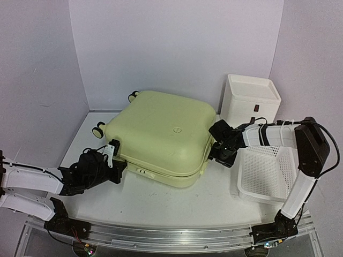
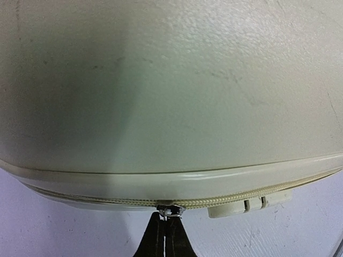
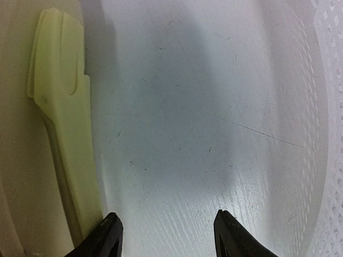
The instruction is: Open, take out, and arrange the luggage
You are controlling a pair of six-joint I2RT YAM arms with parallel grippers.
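luggage (image 1: 161,134) btwn hands: left hand (image 1: 115,167) pinched shut on front zip pull (image 2: 170,210); right hand (image 1: 215,145) part open, empty, beside its right side.

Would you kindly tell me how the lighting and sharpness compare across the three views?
Top external: even light, sharp, with a soft shadow under the luggage on the table. Left wrist: a dim shadow patch on the shell's left, while the zipper pull is crisp. Right wrist: a broad soft shadow crosses the table between the fingers; the basket looks washed out and blurry.
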